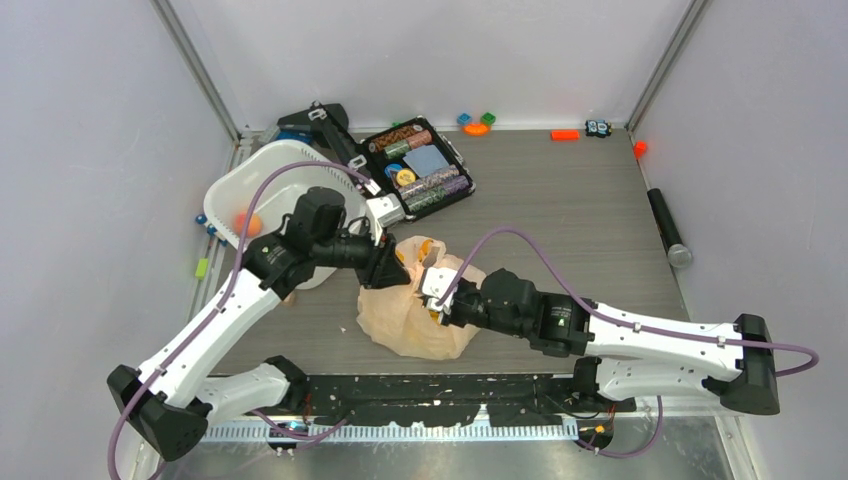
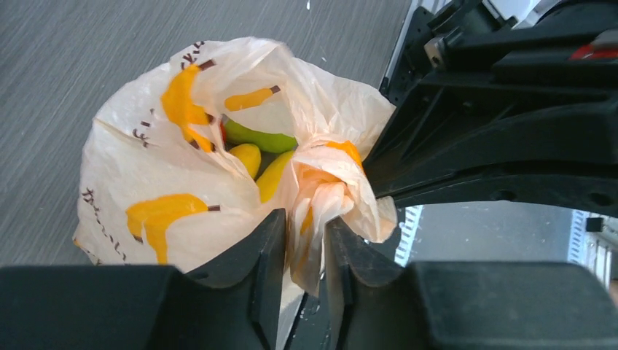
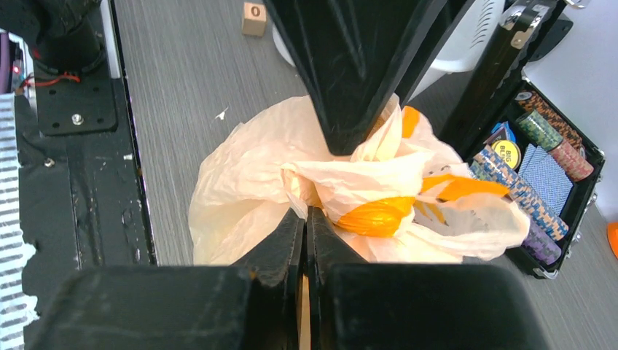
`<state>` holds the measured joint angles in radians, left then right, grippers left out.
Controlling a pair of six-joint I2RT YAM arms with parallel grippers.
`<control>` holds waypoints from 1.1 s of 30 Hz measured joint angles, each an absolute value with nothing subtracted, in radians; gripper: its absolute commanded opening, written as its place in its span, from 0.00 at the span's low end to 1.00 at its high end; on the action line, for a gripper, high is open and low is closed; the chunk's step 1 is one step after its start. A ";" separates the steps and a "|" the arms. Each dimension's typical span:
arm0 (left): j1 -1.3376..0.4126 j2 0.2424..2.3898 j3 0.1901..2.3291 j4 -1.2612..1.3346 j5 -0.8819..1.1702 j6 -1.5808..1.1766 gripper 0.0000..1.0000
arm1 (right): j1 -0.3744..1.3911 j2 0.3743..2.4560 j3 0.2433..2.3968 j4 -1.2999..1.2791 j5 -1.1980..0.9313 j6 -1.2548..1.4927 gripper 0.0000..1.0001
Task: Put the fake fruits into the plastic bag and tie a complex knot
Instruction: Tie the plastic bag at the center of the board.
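Observation:
The plastic bag (image 1: pixel 415 322) sits bunched on the table between both arms, pale peach with orange marks. Through its mouth in the left wrist view I see fake fruits: a green pear (image 2: pixel 259 137) and yellow pieces (image 2: pixel 248 157). My left gripper (image 2: pixel 304 226) stands at the bag's top (image 1: pixel 392 268), jaws slightly apart, with a twisted strand of bag handle (image 2: pixel 321 200) hanging loosely between them. My right gripper (image 3: pixel 306 215) comes in from the right (image 1: pixel 432 290) and is shut on a fold of the bag (image 3: pixel 240 175). The left gripper's fingers (image 3: pixel 350 73) hang just above that fold.
A white tub (image 1: pixel 262 185) holding a small orange ball (image 1: pixel 245 223) stands behind the left arm. An open case of poker chips (image 1: pixel 420 165) lies behind the bag. Small toy blocks (image 1: pixel 477 122) line the back edge. A black cylinder (image 1: pixel 667 228) lies at the right.

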<state>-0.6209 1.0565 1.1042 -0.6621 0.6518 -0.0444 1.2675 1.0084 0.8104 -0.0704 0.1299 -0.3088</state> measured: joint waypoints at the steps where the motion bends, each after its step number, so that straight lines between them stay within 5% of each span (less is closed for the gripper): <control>1: -0.619 1.051 1.104 -0.662 0.656 -0.047 0.35 | 1.270 1.008 0.806 -0.075 0.130 -0.316 0.05; 24: -0.614 1.032 1.107 -0.609 0.646 -0.067 0.91 | 1.288 1.008 0.791 -0.092 0.130 -0.363 0.05; 33: -0.614 1.122 1.135 -0.614 0.659 -0.071 0.92 | 1.288 1.009 0.791 -0.092 0.130 -0.364 0.05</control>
<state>-0.6144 1.1225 1.1347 -0.6144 0.6594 -0.0711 1.2884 1.0088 0.7906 -0.0917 0.1299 -0.3645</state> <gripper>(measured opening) 0.951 0.079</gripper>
